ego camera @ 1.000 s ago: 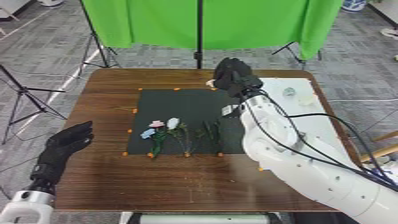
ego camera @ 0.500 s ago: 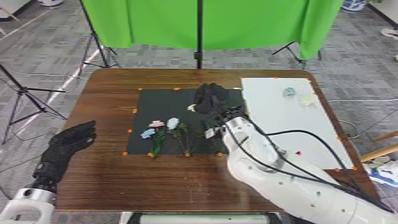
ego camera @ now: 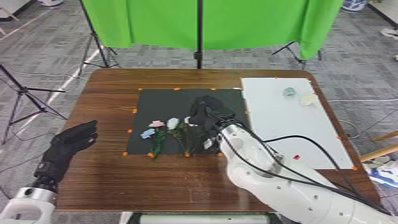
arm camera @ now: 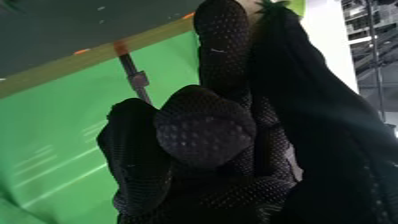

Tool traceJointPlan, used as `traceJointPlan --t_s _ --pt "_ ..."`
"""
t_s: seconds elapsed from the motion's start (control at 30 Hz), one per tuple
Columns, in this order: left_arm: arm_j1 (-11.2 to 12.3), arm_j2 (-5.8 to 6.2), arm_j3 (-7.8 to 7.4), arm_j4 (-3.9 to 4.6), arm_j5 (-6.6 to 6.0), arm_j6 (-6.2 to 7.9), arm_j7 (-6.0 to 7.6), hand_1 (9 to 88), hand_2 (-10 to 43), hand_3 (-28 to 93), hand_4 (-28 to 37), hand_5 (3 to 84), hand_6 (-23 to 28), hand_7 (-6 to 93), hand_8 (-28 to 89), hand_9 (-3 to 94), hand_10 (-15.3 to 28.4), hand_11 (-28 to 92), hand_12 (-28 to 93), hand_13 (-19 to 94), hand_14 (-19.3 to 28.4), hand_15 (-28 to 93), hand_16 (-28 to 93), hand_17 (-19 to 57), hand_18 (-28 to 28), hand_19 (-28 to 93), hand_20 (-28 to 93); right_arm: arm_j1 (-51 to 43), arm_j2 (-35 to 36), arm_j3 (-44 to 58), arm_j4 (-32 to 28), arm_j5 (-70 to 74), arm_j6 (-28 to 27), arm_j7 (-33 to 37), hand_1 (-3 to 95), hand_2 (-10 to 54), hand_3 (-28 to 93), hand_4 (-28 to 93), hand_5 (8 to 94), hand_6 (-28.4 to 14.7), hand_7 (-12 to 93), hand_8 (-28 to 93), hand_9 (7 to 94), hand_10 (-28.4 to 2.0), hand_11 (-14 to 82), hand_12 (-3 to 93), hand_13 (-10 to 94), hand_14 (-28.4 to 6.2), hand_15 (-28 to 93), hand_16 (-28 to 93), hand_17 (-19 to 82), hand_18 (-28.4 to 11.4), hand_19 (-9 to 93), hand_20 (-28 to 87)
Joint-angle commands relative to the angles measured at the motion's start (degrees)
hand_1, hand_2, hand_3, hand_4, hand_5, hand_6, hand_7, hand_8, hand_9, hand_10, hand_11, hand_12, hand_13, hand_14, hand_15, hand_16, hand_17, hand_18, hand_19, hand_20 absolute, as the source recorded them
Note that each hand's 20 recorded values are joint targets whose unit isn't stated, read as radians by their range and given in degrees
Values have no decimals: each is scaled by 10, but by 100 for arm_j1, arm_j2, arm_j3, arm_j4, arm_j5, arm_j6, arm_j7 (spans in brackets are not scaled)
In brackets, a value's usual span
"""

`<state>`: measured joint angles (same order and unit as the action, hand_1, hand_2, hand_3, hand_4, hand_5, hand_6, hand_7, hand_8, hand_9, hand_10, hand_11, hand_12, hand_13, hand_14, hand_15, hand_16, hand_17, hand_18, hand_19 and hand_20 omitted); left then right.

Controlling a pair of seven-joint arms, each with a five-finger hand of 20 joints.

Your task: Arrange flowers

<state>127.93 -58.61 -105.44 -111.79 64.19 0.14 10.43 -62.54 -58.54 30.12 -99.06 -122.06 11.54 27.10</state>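
Observation:
In the head view my right hand (ego camera: 204, 111) is over the right part of the black mat (ego camera: 164, 102), its fingers curled round a pale flower (ego camera: 187, 120) whose head pokes out at the fingertips. Just left of it, a pink flower (ego camera: 157, 123), a blue flower (ego camera: 147, 133) and a white flower (ego camera: 172, 123) lie with green stems towards the mat's near edge. The right wrist view has my right hand (arm camera: 204, 130) with curled fingers and a cream bit of the flower (arm camera: 252, 9) at the tips. My left hand (ego camera: 71, 139) is open at the table's left edge.
A white board (ego camera: 275, 112) covers the table's right side, bearing a pale teal piece (ego camera: 289, 91), a cream piece (ego camera: 306, 99) and a small red piece (ego camera: 296, 157). Orange marks edge the mat. A green curtain (ego camera: 151, 25) hangs beyond the table.
My right hand has come from the mat's far right edge back towards me and leftward, carrying the pale flower close to the flowers on the mat. My left hand has stayed put.

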Motion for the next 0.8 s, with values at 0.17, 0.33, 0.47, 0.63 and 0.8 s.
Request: traceJointPlan --t_s 0.17,0.33,0.47,0.63,0.8 --pt "46 -40 -11 16 32 -63 -59 373 -89 659 -99 417 28 137 -67 361 113 161 125 310 160 166 27 62 147 124 217 -24 51 65 -85 53 -245 -117 522 -95 546 -149 749 0 216 74 850 -97 173 332 905 -15 568 364 616 -144 932 528" --pt "59 -42 -24 5 38 -55 -65 373 -89 659 -100 418 29 135 -66 361 112 160 126 310 160 166 28 62 147 123 217 -5 82 73 -110 57 -400 -122 500 -95 566 -149 736 2 212 71 834 -102 193 307 900 -18 567 366 610 -146 932 527" --pt "79 -53 -32 -9 39 -43 -67 373 -89 659 -101 418 29 135 -65 361 113 160 126 310 160 166 28 62 147 121 216 18 107 101 -109 40 -527 -136 488 -95 587 -162 727 3 211 64 824 -106 207 290 897 -18 567 367 609 -147 932 525" --pt "78 -56 -35 -10 39 -49 -70 373 -89 659 -101 417 28 136 -65 361 112 160 127 309 160 165 28 61 147 122 215 36 152 188 -133 83 -623 -117 462 -95 621 -168 706 3 197 44 802 -111 214 270 891 -19 569 365 601 -147 932 524" --pt "97 -80 -43 -29 47 -31 -68 374 -89 658 -101 418 28 136 -65 361 112 160 127 308 160 164 28 60 148 123 215 70 335 535 -349 162 -452 -144 449 -95 637 -173 697 3 195 25 791 -118 226 243 882 -24 570 365 591 -152 932 523"
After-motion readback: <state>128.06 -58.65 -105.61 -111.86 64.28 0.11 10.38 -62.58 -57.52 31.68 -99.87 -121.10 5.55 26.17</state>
